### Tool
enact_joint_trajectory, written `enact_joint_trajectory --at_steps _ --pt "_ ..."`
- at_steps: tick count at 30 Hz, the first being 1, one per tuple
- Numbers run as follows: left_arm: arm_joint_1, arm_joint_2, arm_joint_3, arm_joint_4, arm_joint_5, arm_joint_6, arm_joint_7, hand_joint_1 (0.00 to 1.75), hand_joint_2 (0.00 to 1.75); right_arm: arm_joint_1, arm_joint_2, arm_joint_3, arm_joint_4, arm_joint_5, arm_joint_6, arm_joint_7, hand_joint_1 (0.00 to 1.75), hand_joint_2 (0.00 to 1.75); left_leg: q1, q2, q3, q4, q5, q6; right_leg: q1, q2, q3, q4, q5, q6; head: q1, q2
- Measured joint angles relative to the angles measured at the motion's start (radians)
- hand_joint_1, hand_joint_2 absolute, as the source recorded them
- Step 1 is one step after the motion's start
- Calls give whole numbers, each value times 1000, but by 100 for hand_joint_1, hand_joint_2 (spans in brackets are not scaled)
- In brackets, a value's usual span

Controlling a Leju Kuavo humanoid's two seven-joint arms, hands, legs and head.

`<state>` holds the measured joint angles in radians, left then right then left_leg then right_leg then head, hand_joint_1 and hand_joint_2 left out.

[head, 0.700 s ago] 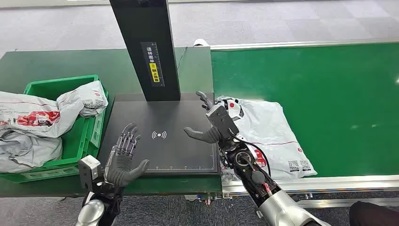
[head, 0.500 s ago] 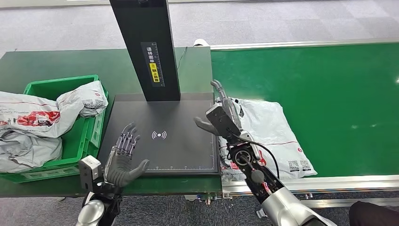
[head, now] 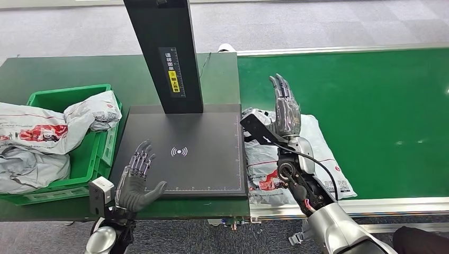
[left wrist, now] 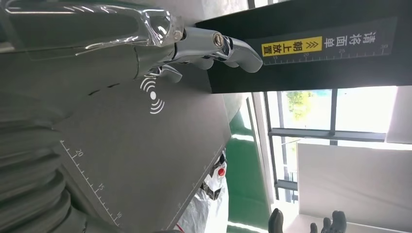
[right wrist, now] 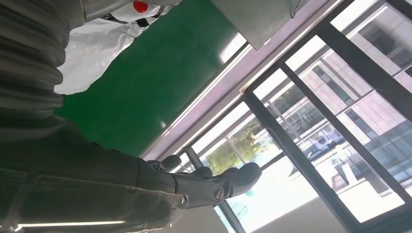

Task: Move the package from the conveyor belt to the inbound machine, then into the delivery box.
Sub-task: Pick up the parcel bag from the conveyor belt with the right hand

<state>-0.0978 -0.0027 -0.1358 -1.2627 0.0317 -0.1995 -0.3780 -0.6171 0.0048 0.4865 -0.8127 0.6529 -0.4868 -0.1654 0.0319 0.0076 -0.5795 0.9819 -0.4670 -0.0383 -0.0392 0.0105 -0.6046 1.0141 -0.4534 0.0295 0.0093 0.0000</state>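
in the head view the right hand [head: 285,112] is raised just right of centre, fingers stretched out and close together, pointing toward the top of the frame, holding nothing. it hangs above the white package [head: 307,153], which lies flat on the green conveyor belt [head: 381,106] at centre right, its left edge just beside the black plate of the inbound machine [head: 182,153]. the machine's dark post rises at top centre. the left hand [head: 136,177] sits at lower left over the plate's near left corner, fingers spread apart and empty. the green delivery box [head: 100,145] at the left edge holds several grey and white bags [head: 42,132]. in the left wrist view the package [left wrist: 211,194] peeks past the plate's edge [left wrist: 145,141].
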Motion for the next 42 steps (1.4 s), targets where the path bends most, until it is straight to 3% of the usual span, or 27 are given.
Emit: enact_joint_trajectory --at_steps 3,11,25,33,37,42 --pt "0 0 3 0 -1 0 0 0 175 -8 -2 -3 9 44 35 30 0 175 0 0 0 0 0 0 0 0 0 0 0 0 0 0" --pt "10 -1 22 -2 -21 -9 -1 0 175 -33 -9 -9 47 268 234 176 0 175 0 0 0 0 0 0 0 0 0 0 0 0 0 0" --pt "21 -2 35 -3 -24 -10 0 0 175 -53 -18 -18 90 285 285 199 0 175 0 0 0 0 0 0 0 0 0 0 0 0 0 0" --pt "32 -12 42 -13 -52 -5 18 0 175 -80 -18 -15 160 391 569 295 0 175 0 0 0 0 0 0 0 0 0 0 0 0 0 0" --pt "51 -26 51 -33 -62 5 30 0 175 -93 -11 -14 216 409 608 317 0 175 0 0 -1 0 0 0 0 0 0 0 0 0 0 0" --pt "72 -36 62 -57 -66 15 49 0 175 -123 -8 -23 260 420 635 407 0 175 0 0 -1 0 0 0 0 0 -1 0 0 0 0 0"
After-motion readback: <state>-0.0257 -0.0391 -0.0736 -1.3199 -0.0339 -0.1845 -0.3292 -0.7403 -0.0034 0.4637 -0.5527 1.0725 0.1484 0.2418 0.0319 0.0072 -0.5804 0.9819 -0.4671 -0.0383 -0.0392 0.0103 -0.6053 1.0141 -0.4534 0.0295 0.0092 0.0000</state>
